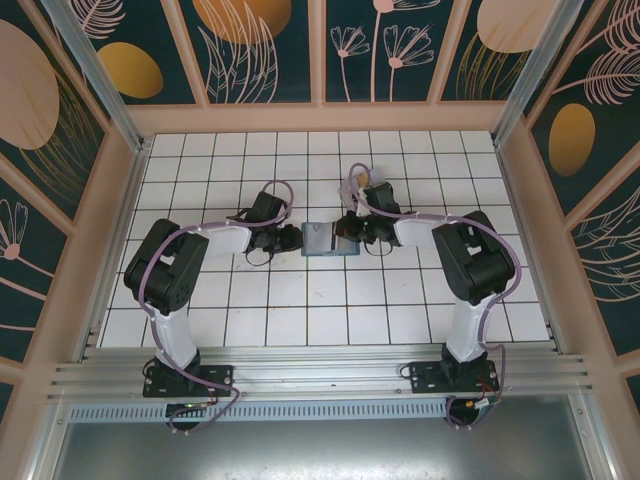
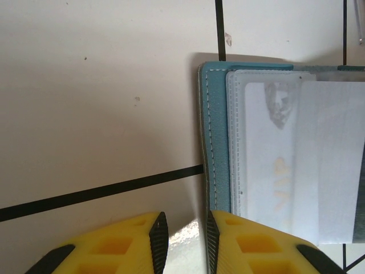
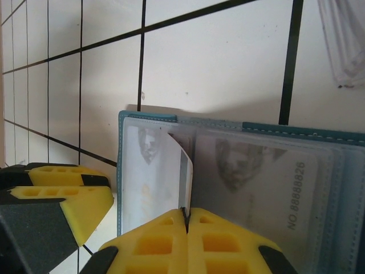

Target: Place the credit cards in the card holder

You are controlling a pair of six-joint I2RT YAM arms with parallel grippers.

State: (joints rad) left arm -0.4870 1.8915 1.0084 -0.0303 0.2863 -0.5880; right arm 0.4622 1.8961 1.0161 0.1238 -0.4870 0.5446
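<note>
Credit card [image 3: 177,171]: pale, with a dark stripe down one edge. It stands tilted over the open holder, its near end pinched by me. I cannot tell how far it has gone into the clear pocket [image 3: 145,171].
Card holder [image 3: 268,129]: the teal bifold lies open and flat in the middle of the worktop [image 1: 300,300], between my two arms. A numbered card sits in its other leaf.
Risk, buckling: the card is thin and I hold it at its end. If its leading corner catches the pocket seam, pushing would bow it or slide it out of my grip.
Risk, holder shifting: the wallet lies loose on the worktop, so a push along the pocket could drag it or fold the leaf up.
Risk, collision: my two end effectors work close together at one leaf.
Right end effector [image 3: 186,212]: closed tight on the card's edge.
Left end effector [image 2: 185,220]: jaws slightly apart with nothing between them. One finger overlaps the holder's outer edge, and I cannot tell whether it presses there.
Arms: both are bent at the elbow and reach inward, wrists facing each other across the holder.
</note>
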